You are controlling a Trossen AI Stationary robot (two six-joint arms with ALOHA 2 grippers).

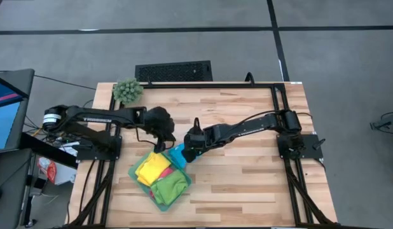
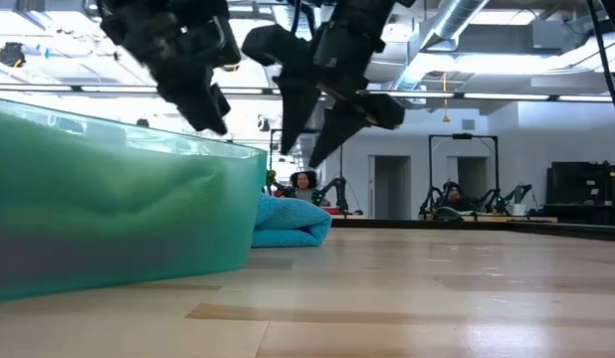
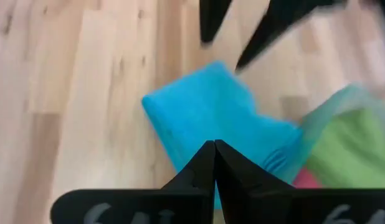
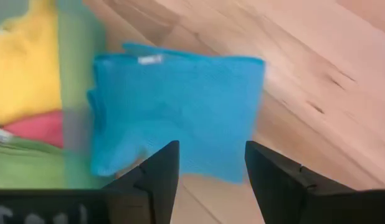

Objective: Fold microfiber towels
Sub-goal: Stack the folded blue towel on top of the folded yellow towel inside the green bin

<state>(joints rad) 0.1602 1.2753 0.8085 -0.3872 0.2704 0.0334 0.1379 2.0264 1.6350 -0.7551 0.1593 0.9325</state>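
A folded bright blue towel (image 4: 180,112) lies on the wooden table, one side against the wall of the pale teal tray (image 1: 137,173). In the tray lie a yellow towel (image 1: 151,166), a pink towel (image 4: 37,127) and a green towel (image 1: 169,188). My right gripper (image 4: 208,168) hangs open just above the blue towel (image 2: 288,221), clear of it (image 2: 301,154). My left gripper (image 3: 214,149) is shut on nothing and is raised over the tray's far corner (image 2: 216,124), next to the blue towel (image 3: 205,118).
A spiky green plant ball (image 1: 127,91) sits at the table's far left corner, and a black grille (image 1: 173,71) lies beyond the far edge. Bare wood (image 1: 247,178) spreads to the right of the tray. A person (image 2: 304,182) shows in the room behind.
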